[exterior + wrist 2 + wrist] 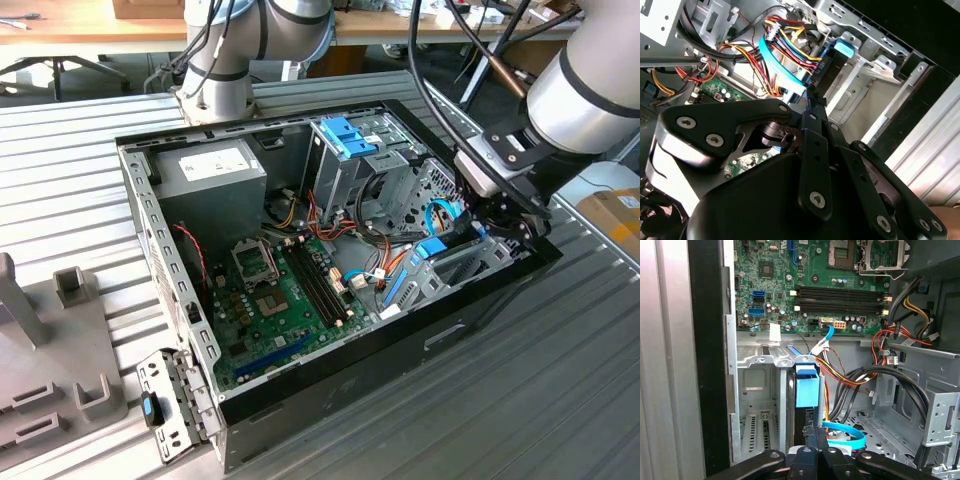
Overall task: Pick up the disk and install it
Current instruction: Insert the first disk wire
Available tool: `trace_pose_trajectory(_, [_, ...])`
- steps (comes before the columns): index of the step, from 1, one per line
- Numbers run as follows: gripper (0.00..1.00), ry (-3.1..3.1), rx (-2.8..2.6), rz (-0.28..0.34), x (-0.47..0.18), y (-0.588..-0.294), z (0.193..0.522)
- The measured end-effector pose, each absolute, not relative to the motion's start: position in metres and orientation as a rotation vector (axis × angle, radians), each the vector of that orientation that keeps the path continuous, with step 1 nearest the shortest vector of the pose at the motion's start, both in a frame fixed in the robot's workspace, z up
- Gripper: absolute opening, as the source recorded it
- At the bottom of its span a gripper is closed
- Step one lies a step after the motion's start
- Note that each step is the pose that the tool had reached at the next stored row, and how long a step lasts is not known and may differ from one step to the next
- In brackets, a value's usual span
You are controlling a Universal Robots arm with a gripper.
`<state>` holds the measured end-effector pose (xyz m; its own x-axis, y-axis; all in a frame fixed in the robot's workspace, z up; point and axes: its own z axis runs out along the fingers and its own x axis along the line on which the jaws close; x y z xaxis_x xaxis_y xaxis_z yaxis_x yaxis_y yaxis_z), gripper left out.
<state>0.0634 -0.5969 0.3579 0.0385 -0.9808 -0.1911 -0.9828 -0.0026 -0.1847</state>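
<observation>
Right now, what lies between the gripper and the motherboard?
In the first wrist view, past the gripper comes the disk in its bay, then a blue cable and coloured wires, then the motherboard.

Gripper [497, 222] fingertips hidden behind wrist body and the case wall [480, 290] in ext. view; open/shut state not discernible. Second wrist view: gripper housing [790, 190] blocks the lower half, motherboard [720, 92] seen only in part. First wrist view: disk [807, 390] shows just its light-blue bracket end, body hidden in the bay [760, 405]; linkage cut off at frame edge.
</observation>
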Motion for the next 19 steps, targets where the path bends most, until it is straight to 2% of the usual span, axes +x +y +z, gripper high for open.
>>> trace_pose_trajectory(19, [0.11, 1.960, -2.100, 0.020, 0.0637, -0.5984, 0.3503])
